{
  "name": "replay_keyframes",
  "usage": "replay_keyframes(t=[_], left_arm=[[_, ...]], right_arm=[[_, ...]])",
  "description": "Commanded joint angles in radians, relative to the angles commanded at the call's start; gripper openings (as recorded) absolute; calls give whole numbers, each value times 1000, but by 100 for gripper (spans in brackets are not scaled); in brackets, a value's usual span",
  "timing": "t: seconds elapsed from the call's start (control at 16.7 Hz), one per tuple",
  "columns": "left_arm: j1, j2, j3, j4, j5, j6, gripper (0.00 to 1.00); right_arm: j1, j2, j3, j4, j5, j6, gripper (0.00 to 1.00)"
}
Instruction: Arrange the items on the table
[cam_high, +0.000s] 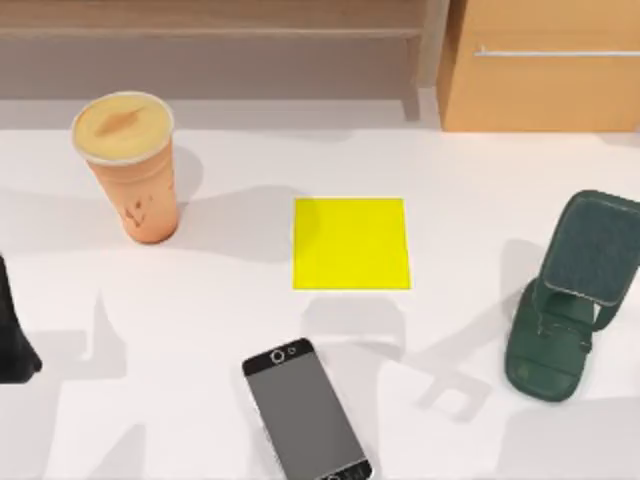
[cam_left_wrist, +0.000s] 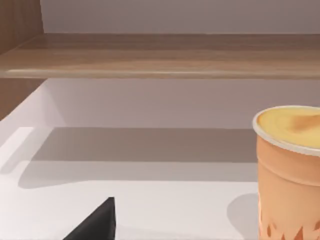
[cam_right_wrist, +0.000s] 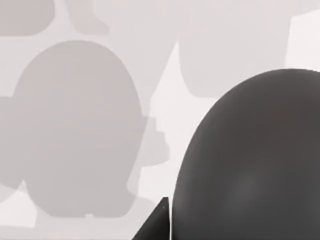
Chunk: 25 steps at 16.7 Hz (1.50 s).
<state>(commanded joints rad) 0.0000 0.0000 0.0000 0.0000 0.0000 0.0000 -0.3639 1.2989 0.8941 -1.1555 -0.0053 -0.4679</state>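
The right gripper (cam_right_wrist: 162, 220) looks like it is holding the computer mouse (cam_right_wrist: 250, 160); in the right wrist view the round dark mouse sits right against a dark fingertip, and its big soft shadow lies on the white table (cam_high: 200, 330) well below it; so I think the mouse is up in the air, squeezed in the right gripper.

The left arm (cam_high: 12, 335) waits at the left edge of the table; a dark bit of the left gripper (cam_left_wrist: 97, 225) peeks into the left wrist view, but I cannot tell if it is open or closed.

The orange cup (cam_high: 128, 165) stands up straight near the back left; the smartphone (cam_high: 305, 415) lies flat at the front, near the middle; the yellow square pad (cam_high: 350, 243) lies in the middle, bare on top; the dark green phone stand (cam_high: 570, 300) is on the right, with no phone in it; a wooden cabinet (cam_high: 545, 70) stands at the back right.

I think the mouse is on its way to the yellow pad; what could go wrong is this: the mouse is smooth and round, so it could slip out if the hold is weak; if it is let go too high it could bounce or roll off the pad; if the arm swings low it could bump the phone stand or push the smartphone.
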Motion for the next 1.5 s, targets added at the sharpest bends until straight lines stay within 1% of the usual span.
replay_keyframes(t=[0.36, 0.48, 0.6, 0.72, 0.9, 1.5], left_arm=[[0, 0, 0, 0, 0, 0, 100], [0, 0, 0, 0, 0, 0, 100], [0, 0, 0, 0, 0, 0, 100], [0, 0, 0, 0, 0, 0, 100], [0, 0, 0, 0, 0, 0, 100], [0, 0, 0, 0, 0, 0, 100]], right_arm=[[6, 9, 8, -2, 0, -8, 0], [28, 45, 58, -12, 1, -58, 0], [66, 107, 145, -29, 4, -146, 0], [118, 192, 263, -54, 7, -264, 0], [219, 355, 488, -101, 12, -489, 0], [654, 1032, 1384, -310, 20, -1390, 0]])
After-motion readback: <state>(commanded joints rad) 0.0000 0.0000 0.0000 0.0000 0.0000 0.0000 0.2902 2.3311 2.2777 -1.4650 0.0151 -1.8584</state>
